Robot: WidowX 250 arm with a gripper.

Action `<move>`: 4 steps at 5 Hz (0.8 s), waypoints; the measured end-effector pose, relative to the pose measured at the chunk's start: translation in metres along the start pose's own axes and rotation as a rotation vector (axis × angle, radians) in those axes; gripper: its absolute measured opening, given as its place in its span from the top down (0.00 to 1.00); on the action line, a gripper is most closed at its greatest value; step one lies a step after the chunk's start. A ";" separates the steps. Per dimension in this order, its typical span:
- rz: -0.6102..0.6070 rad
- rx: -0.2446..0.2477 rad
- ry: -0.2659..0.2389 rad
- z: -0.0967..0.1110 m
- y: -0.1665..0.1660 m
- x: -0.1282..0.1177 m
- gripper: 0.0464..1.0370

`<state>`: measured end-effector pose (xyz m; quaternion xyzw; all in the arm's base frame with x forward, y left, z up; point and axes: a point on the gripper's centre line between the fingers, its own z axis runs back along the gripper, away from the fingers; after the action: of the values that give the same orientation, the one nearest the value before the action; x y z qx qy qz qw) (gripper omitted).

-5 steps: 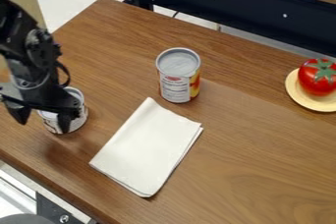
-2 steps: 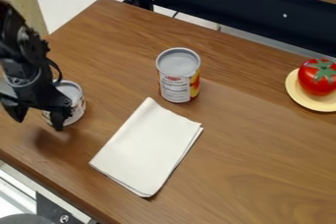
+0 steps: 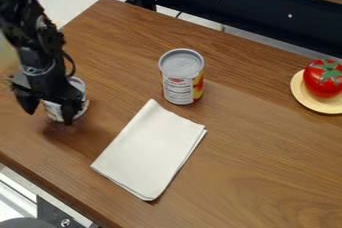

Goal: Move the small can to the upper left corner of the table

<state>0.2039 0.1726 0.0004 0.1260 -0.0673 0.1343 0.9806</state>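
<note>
small can (image 3: pixel 79 86): ok so it's at the left side of the table (image 3: pixel 267 162), partly hidden behind the robot hardware. looks upright as far as i can tell.
gripper (image 3: pixel 49 117): hanging right over the small can, fingers spread, one out to the left of it and the other across its front. can't really tell if both sides touch it, but my read is it's not a proper pinch.
upper left corner (image 3: pixel 107 2): that's the goal, and the small can is well apart from it. so i'd call the job partway at best: gripper's at the can, but the trip up the left side is left to do, then letting go and backing off.
taller can (image 3: pixel 179 83): upright near the middle, orange and yellow on its label. doesn't look like it's in the way.
folded white cloth (image 3: pixel 150 149): flat, just in front of the taller can.
toy tomato (image 3: pixel 322 79): sitting on a pale yellow plate (image 3: pixel 314 105) at the right edge.
</note>
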 end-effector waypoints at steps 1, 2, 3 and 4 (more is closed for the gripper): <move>-0.013 -0.009 0.016 0.001 -0.011 0.005 0.04; -0.019 -0.014 0.033 -0.001 -0.020 0.007 0.04; 0.000 -0.013 0.008 -0.001 -0.026 0.013 0.04; 0.049 -0.013 0.002 -0.003 -0.034 0.028 0.04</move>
<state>0.2404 0.1484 -0.0056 0.1178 -0.0702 0.1580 0.9779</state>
